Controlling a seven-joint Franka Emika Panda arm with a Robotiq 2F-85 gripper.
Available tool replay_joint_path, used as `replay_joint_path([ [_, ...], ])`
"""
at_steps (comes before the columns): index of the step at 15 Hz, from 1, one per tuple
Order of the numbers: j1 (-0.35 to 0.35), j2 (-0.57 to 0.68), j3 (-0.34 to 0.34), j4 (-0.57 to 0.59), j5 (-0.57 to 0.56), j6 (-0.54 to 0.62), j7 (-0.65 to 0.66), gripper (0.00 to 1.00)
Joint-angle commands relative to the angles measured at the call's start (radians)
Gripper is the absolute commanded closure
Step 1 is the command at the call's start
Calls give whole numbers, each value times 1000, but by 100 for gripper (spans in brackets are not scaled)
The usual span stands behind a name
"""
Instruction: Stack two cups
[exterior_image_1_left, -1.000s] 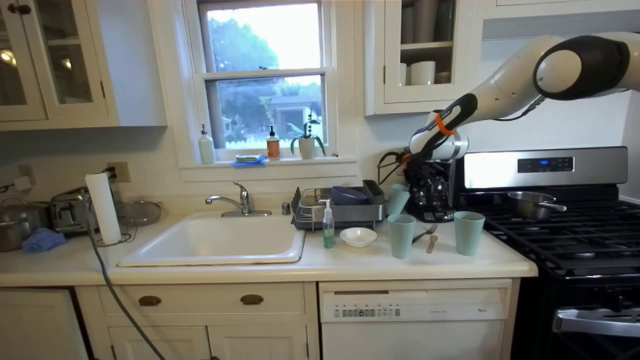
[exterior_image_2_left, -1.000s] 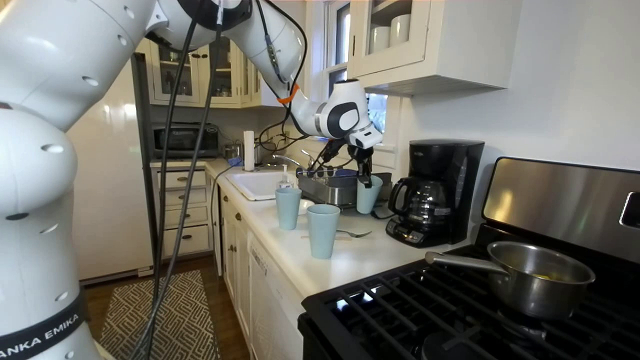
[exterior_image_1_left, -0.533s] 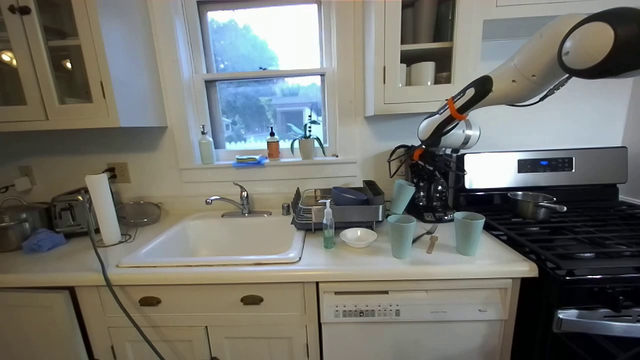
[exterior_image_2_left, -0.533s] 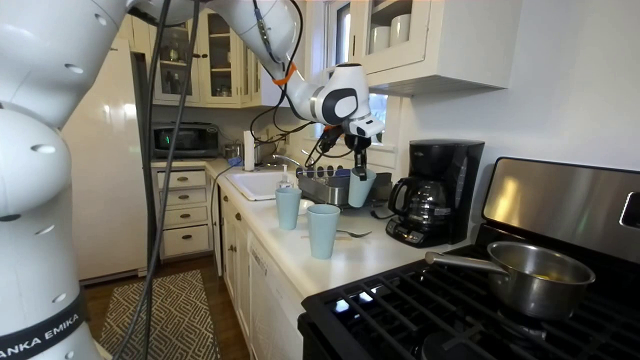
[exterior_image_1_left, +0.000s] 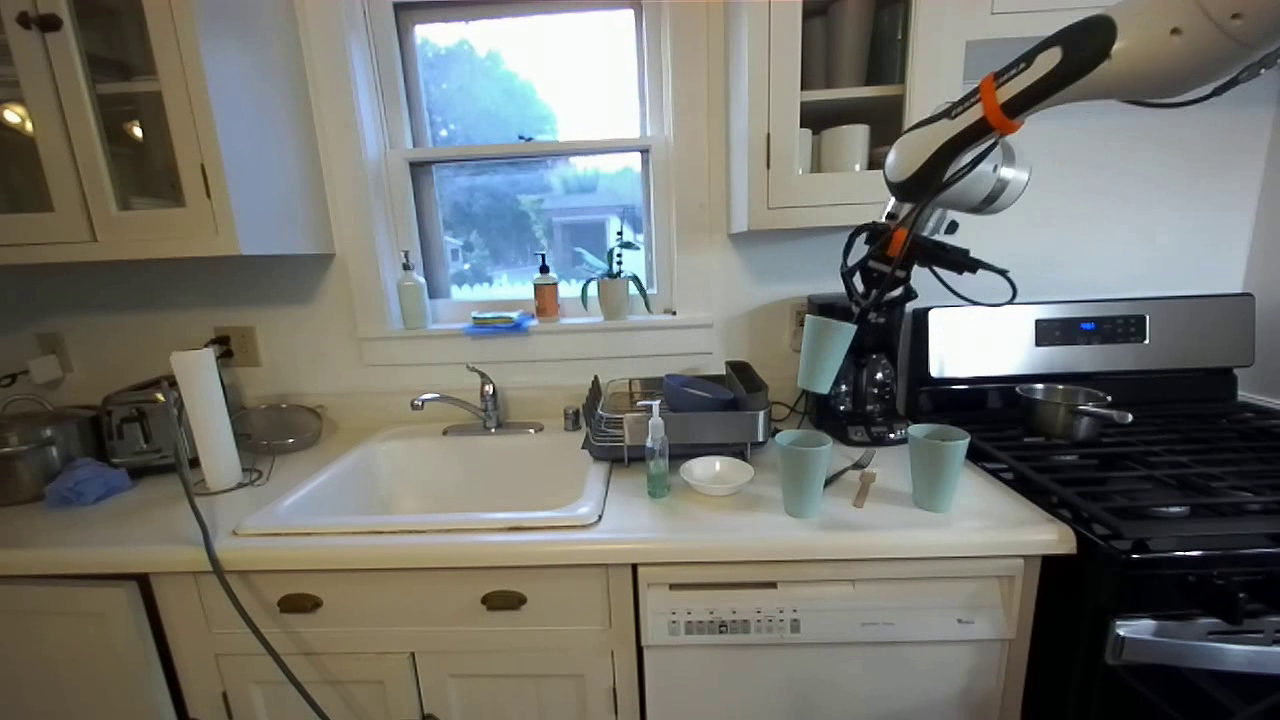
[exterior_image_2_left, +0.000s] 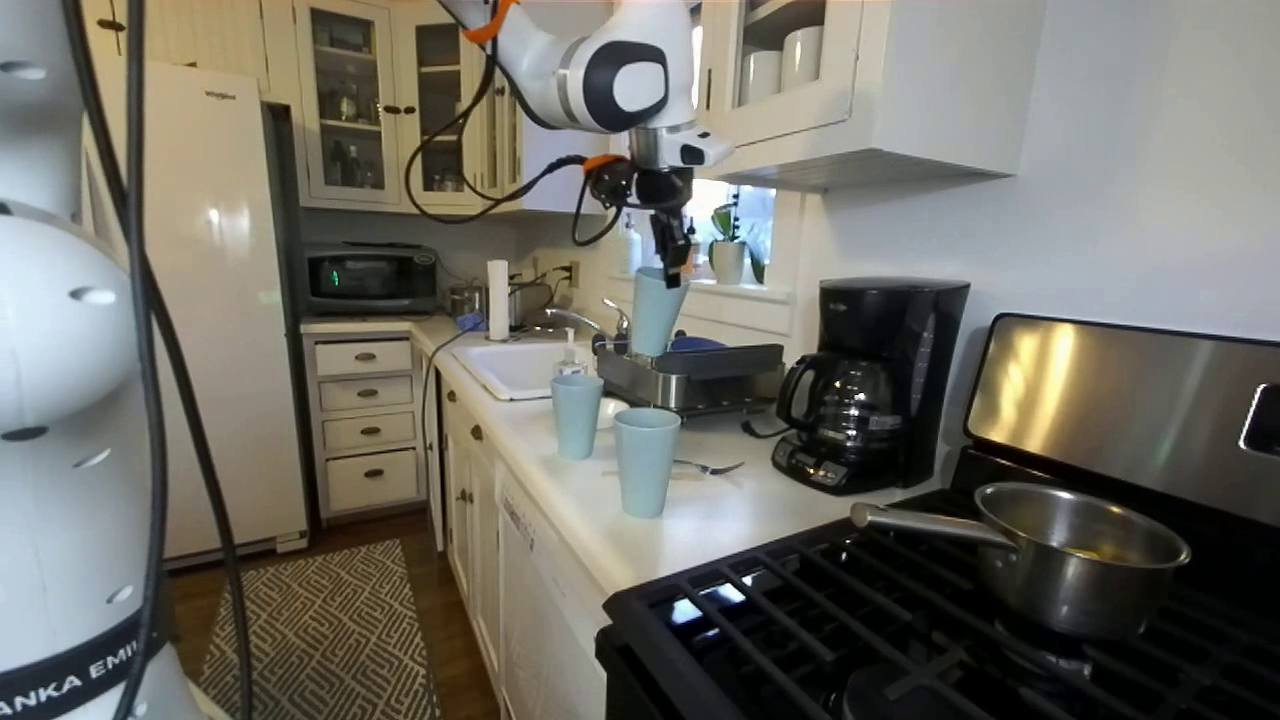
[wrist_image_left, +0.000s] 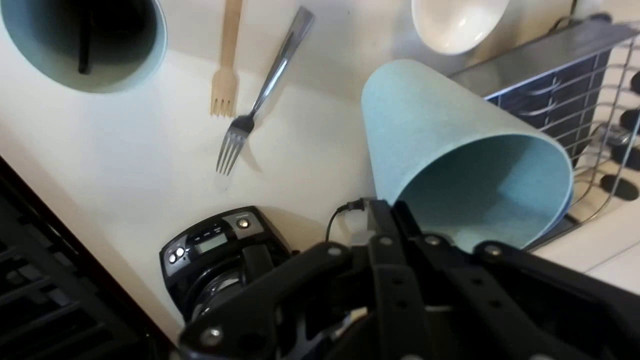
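Fingers (wrist_image_left: 383, 221) of the gripper (wrist_image_left: 392, 205) are almost together, pinching the rim of the tilted cup (wrist_image_left: 435, 110), and during the last second this cup has risen from beside the dish rack (exterior_image_1_left: 700, 430) and now hangs free above the counter (exterior_image_1_left: 870, 528). Lower down, a second cup (exterior_image_1_left: 803, 478) and a third cup (exterior_image_1_left: 937, 472) stand upright and apart; I judge that the lifting is done, the stacking not yet begun, and which of these two shall receive it I cannot tell.
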Motion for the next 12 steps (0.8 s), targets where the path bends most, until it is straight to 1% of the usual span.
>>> replay_joint_path([
  [1,31,-160,46,-104,-30,-75,-104,99],
  [3,52,-193,80,-125,-51,-110,-144,99],
  [5,58,-206,118,-142,-120,-116,-126,99],
  [7,50,-208,156,-172,-234,-67,-65,99],
  [8,53,-206,166,-175,-252,-78,-56,99],
  [12,46,-177,195,-203,-360,-16,30,99],
])
